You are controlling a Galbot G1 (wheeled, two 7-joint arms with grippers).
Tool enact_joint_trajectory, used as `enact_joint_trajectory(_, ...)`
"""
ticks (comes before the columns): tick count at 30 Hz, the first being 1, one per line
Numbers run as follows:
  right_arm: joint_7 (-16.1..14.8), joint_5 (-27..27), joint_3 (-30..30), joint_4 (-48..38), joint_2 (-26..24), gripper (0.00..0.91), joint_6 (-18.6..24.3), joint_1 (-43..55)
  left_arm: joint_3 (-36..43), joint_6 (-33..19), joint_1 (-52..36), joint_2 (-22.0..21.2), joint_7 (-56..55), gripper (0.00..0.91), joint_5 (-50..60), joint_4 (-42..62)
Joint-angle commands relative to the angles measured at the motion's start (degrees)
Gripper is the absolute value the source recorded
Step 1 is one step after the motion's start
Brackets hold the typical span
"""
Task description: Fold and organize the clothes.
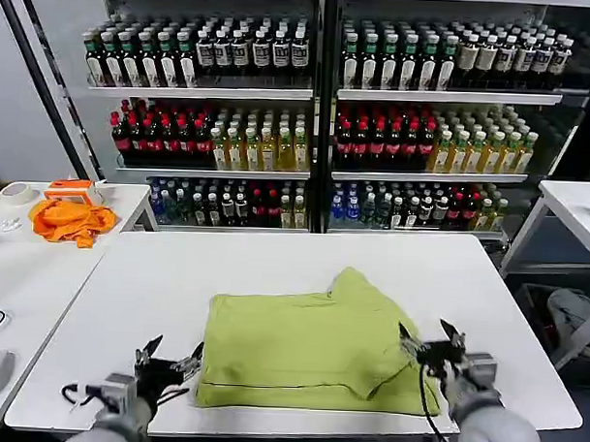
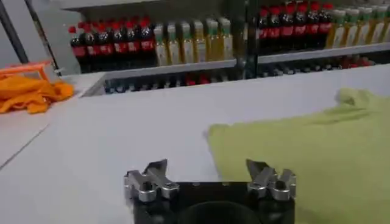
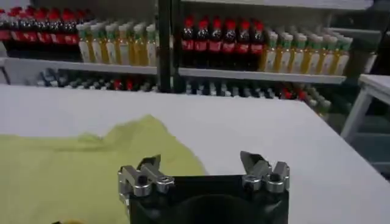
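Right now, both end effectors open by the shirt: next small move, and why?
Probably close the right end effector on the T-shirt's loose right-hand flap and fold it inward. That side bulges unevenly, while the left edge lies straight. The left end effector is moving, open, by the front-left corner.

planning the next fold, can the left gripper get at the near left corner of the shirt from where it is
Probably yes: the left gripper is open beside the T-shirt at its near left corner, with bare table between them and nothing in the way.
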Motion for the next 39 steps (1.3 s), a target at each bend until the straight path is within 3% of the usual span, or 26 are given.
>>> enact_joint_trajectory(1,1.7,4.0,-12.0,-18.4,3.2,0.907,-1.1,23.8,10.4,3.7,-23.8,1.1,-0.2,0.907,-6.7,17.3)
enact_joint_trajectory(10,0.9,3.4,-15.3,-31.7,7.4,0.907,-0.8,29.4,17.3,4.3,-32.7,-0.9,-0.1,0.907,-6.4,26.4)
enact_joint_trajectory(15,0.0,-1.3,-17.8,-35.8,9.5,0.907,0.9,30.3,19.0,4.2,-36.5,-3.7,-0.3,0.907,-4.6,32.2)
enact_joint_trajectory(23,-0.9,2.7,-19.1,-38.6,13.3,0.907,0.6,31.8,19.0,4.2,-35.8,-4.7,-1.0,0.907,-4.3,32.9)
enact_joint_trajectory(24,-1.0,2.9,-19.3,-39.1,13.5,0.907,0.5,32.0,18.9,4.2,-35.5,-4.6,-1.1,0.796,-4.4,32.6)
enact_joint_trajectory(25,-1.0,3.2,-19.5,-39.5,13.6,0.907,0.4,32.1,18.9,4.2,-35.3,-4.4,-1.1,0.574,-4.5,32.5)
enact_joint_trajectory(26,-1.0,3.5,-19.7,-39.7,13.6,0.887,0.3,32.3,18.9,4.2,-34.9,-4.3,-1.0,0.413,-4.5,32.1)
enact_joint_trajectory(27,-1.2,3.8,-19.8,-39.9,13.6,0.776,0.2,32.4,18.8,4.1,-34.4,-4.1,-1.0,0.141,-4.4,31.7)
enact_joint_trajectory(28,-1.3,4.1,-19.9,-40.0,13.7,0.423,0.2,32.4,18.8,3.9,-33.9,-4.0,-0.9,0.04,-4.4,31.3)
enact_joint_trajectory(30,-1.5,4.6,-20.0,-40.5,13.8,0.01,0.2,32.4,18.6,3.7,-33.2,-4.0,-0.7,0.02,-4.2,31.0)
enact_joint_trajectory(39,-2.6,5.8,-20.3,-41.8,14.0,0.0,0.1,32.2,18.3,3.8,-31.7,-3.7,0.0,0.02,-4.5,30.5)
